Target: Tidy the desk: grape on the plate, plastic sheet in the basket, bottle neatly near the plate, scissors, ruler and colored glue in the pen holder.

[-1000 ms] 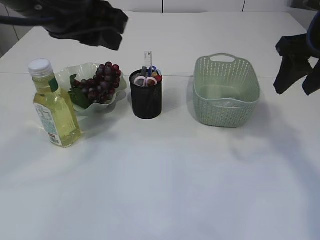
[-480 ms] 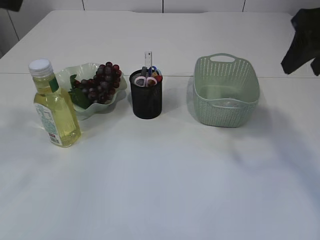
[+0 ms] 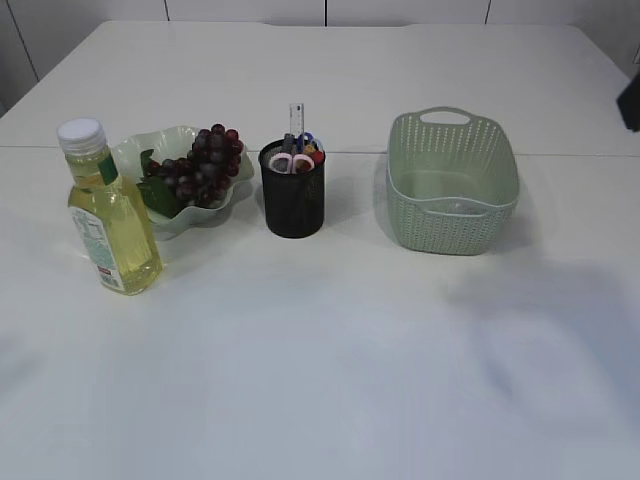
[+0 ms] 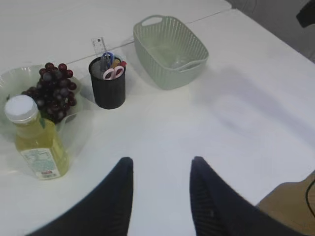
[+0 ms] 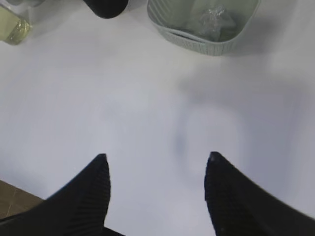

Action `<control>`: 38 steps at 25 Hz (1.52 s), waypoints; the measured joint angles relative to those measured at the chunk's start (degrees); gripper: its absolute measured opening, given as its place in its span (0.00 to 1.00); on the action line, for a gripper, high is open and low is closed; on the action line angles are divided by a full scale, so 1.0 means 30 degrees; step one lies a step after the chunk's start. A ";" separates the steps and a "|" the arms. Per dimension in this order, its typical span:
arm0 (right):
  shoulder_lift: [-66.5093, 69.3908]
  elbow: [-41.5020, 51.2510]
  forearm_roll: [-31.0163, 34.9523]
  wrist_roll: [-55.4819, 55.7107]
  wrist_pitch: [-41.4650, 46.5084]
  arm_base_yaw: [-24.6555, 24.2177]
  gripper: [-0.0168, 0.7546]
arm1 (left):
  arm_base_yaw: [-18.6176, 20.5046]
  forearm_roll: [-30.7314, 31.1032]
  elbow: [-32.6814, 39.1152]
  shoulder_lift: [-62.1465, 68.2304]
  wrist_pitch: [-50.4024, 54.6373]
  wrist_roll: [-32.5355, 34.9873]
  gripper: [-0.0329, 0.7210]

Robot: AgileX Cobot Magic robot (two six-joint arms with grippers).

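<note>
Starting at the far left of the white table [image 3: 320,380], we see the clear plastic bottle of yellow liquid with a white cap [image 3: 108,222] standing upright, just in front of the pale green scalloped glass plate [image 3: 134,152] and touching or nearly touching its front edge. On that plate lies the bunch of dark purple grapes [image 3: 203,165]. Next to the right stands the black mesh pen holder [image 3: 292,190], close beside the plate, with the pink-handled scissors [image 3: 291,161], the clear ruler [image 3: 296,119] and the colored glue sticks [image 3: 313,152] upright inside it. Further right, apart from the holder, sits the light green woven plastic basket [image 3: 452,182], and the right wrist view shows the crumpled clear plastic sheet [image 5: 212,17] lying on its floor. Our left gripper [image 4: 161,169] hangs high above the table with its dark fingers [image 4: 120,196] parted and nothing between them; the bottle, plate and holder lie ahead of it and to its left, the basket ahead and slightly right. Our right gripper [image 5: 156,162] also hovers over bare table, fingers [image 5: 224,196] spread wide and empty, with the basket ahead and slightly to its right and the holder ahead on its left.
</note>
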 joint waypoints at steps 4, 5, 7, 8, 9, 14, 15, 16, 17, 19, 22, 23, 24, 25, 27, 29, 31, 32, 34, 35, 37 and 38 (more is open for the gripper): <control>-0.2259 0.2129 0.0209 -0.0040 0.0041 0.0000 0.64 | 0.0000 -0.0177 0.2111 -0.3498 -0.0320 0.0342 0.42; -0.2879 0.2548 0.0258 -0.0074 0.0083 0.0000 0.64 | 0.0000 -0.0177 0.2505 -0.4332 -0.0262 0.0342 0.42; -0.4009 0.3452 0.0258 -0.0074 0.0089 0.0000 0.64 | 0.0000 -0.0191 0.3361 -0.5724 0.0069 0.0342 0.43; -0.4621 0.3789 0.0258 -0.0120 0.0089 0.0000 0.64 | 0.0000 -0.0221 0.3778 -0.6371 0.0352 0.0342 0.42; -0.5213 0.4178 0.0258 -0.0117 0.0122 0.0000 0.64 | 0.0000 -0.0221 0.4119 -0.6850 0.0662 0.0342 0.43; -0.7636 0.5294 -0.0187 -0.0117 0.0130 0.0000 0.64 | 0.0000 0.0520 0.6075 -0.9223 0.2122 0.0342 0.43; -0.8158 0.5375 -0.0372 -0.0117 0.0163 0.0000 0.64 | 0.0000 0.0633 0.6490 -0.9712 0.2313 0.0342 0.43; -0.8654 0.5453 -0.0554 -0.0117 0.0163 0.0000 0.64 | 0.0000 0.0715 0.6865 -1.0238 0.2432 0.0580 0.43; -0.9128 0.5582 -0.0695 -0.0117 0.0207 0.0000 0.64 | 0.0000 0.0757 0.7337 -1.0718 0.2526 0.0844 0.43; -1.0022 0.5806 -0.0864 -0.0117 0.0244 0.0000 0.64 | 0.0000 0.0757 0.8165 -1.1980 0.2574 0.1146 0.43; -1.1171 0.6274 -0.0976 -0.0216 0.0315 0.0000 0.64 | 0.0000 0.0757 0.9219 -1.3689 0.2599 0.1346 0.43; -1.1522 0.6427 -0.0976 -0.0381 0.0315 0.0000 0.64 | 0.0000 0.0757 0.9397 -1.4013 0.2660 0.1356 0.43; -1.1836 0.6649 -0.1020 -0.0477 0.0315 0.0000 0.64 | 0.0000 0.0680 0.9609 -1.4021 0.2716 0.1356 0.43; -1.2090 0.6922 -0.0986 -0.0668 0.0315 0.0000 0.64 | 0.0000 0.0585 0.9837 -1.4021 0.2769 0.1356 0.42; -1.2647 0.7691 -0.0985 -0.0979 0.0315 0.0000 0.64 | 0.0000 0.0446 1.0224 -1.4021 0.2812 0.1397 0.43; -1.3201 0.8627 -0.0985 -0.1349 0.0315 0.0000 0.64 | 0.0000 0.0410 1.0535 -1.4021 0.2771 0.1439 0.42; -1.4059 0.9787 -0.0899 -0.1729 0.0315 0.0000 0.63 | 0.0000 0.0410 1.0752 -1.4021 0.2771 0.1479 0.43; -1.4493 1.0362 -0.0862 -0.1877 0.0315 0.0000 0.62 | 0.0000 0.0410 1.0788 -1.4021 0.2771 0.1479 0.43; -1.5639 1.1320 -0.0820 -0.2207 0.0315 0.0000 0.61 | 0.0000 0.0579 1.0833 -1.4021 0.2733 0.1479 0.43; -1.6165 1.1790 -0.0820 -0.2314 0.0315 0.0000 0.61 | 0.0000 0.0619 1.0865 -1.4021 0.2694 0.1479 0.43; -1.7527 1.2557 -0.0820 -0.2440 0.0351 0.0000 0.61 | 0.0000 0.0648 1.0960 -1.4021 0.2665 0.1510 0.43; -1.8132 1.2896 -0.0820 -0.2467 0.0247 0.0000 0.61 | 0.0000 0.0648 1.0958 -1.4021 0.2654 0.1510 0.43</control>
